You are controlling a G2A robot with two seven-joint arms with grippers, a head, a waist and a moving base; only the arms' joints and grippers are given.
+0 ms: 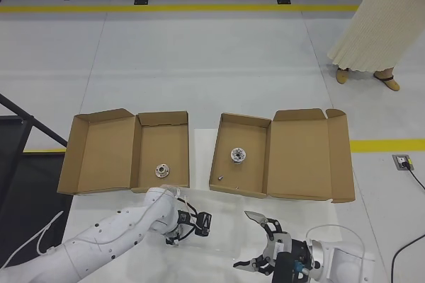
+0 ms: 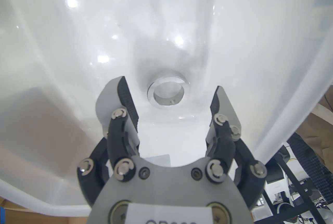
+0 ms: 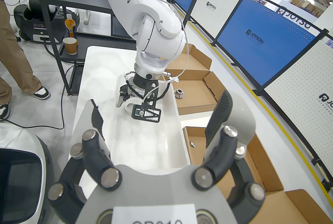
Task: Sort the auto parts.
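Observation:
A silver metal ring (image 2: 166, 91) lies on the floor of the white bin (image 2: 78, 27). My left gripper (image 2: 170, 88) hangs open just above it, one finger on each side, not touching. From the top view, the left gripper (image 1: 186, 230) sits low inside the bin (image 1: 227, 247) at the table's front. My right gripper (image 1: 246, 240) stands open and empty over the bin's other end. The left cardboard box (image 1: 99, 152) holds a flanged metal hub (image 1: 161, 170). The right cardboard box (image 1: 304, 152) holds a round geared part (image 1: 238, 154) and a small bolt (image 1: 218, 177).
Both boxes lie with flaps open behind the bin. A black shelf frame (image 1: 14, 120) stands left of the table, with a paper cup (image 3: 70, 45) and a bottle (image 3: 69, 24) on it. A cable (image 1: 418, 191) runs along the floor at the right.

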